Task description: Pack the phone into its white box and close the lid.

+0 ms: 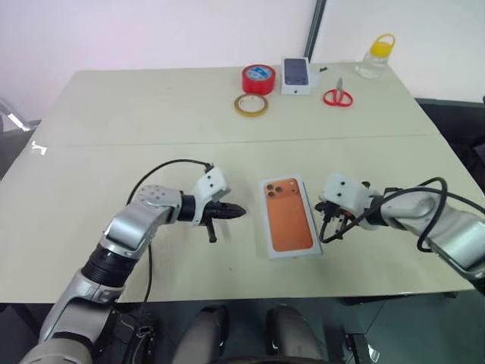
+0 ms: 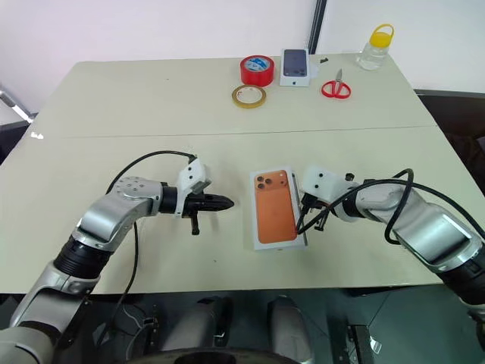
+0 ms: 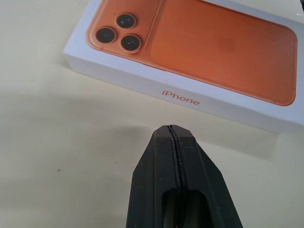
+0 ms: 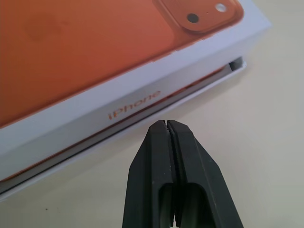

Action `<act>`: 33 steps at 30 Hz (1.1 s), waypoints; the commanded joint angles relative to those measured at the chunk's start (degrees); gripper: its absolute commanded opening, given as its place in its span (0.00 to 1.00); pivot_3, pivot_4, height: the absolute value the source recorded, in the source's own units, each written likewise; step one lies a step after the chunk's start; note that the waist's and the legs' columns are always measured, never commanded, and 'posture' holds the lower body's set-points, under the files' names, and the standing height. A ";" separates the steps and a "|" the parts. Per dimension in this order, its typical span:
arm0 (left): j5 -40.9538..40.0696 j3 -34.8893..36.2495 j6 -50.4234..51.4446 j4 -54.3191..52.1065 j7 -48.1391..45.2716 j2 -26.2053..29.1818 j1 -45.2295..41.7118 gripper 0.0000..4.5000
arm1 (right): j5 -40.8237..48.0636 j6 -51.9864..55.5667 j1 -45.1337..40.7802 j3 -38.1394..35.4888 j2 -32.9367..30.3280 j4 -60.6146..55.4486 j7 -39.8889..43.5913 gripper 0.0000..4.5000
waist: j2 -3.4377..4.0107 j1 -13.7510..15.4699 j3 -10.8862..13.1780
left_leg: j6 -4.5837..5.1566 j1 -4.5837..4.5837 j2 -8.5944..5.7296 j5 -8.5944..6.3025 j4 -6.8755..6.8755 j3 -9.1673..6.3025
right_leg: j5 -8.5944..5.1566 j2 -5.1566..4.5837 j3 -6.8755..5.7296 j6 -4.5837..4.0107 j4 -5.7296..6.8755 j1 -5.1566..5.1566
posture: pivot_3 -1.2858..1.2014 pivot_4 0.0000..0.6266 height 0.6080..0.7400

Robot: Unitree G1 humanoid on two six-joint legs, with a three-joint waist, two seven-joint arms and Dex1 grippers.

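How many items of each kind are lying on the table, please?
Tape rolls: 2, red and tan
Phone boxes: 2, orange-printed and small white
Scissors: 1
Yellow-capped jar: 1
Total: 6

The lid (image 1: 289, 216) is white with an orange phone picture and orange lettering along its side. Both pincers are black, left (image 3: 174, 137) and right (image 4: 167, 128), over a pale cream tabletop (image 1: 151, 114). Farther back sit red tape (image 1: 258, 78), red scissors (image 1: 337, 96) and a yellow-capped bottle (image 1: 377, 55).

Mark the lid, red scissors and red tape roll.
lid (image 1: 289, 218), left eye view, middle of its orange printed top.
red scissors (image 1: 338, 97), left eye view, on the handle loops.
red tape roll (image 1: 258, 78), left eye view, on its rim.
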 commanded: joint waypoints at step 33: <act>3.99 -4.19 -3.69 2.85 0.43 -9.09 -4.30 0.00 | -10.40 0.98 4.78 -7.90 3.99 -3.66 8.63 0.01 | -0.02 -0.06 0.01 | -0.13 0.00 0.00 0.07 0.02 0.00 | 0.00 0.01 -0.01 0.00 0.03 0.00 | 0.52 0.24 1.00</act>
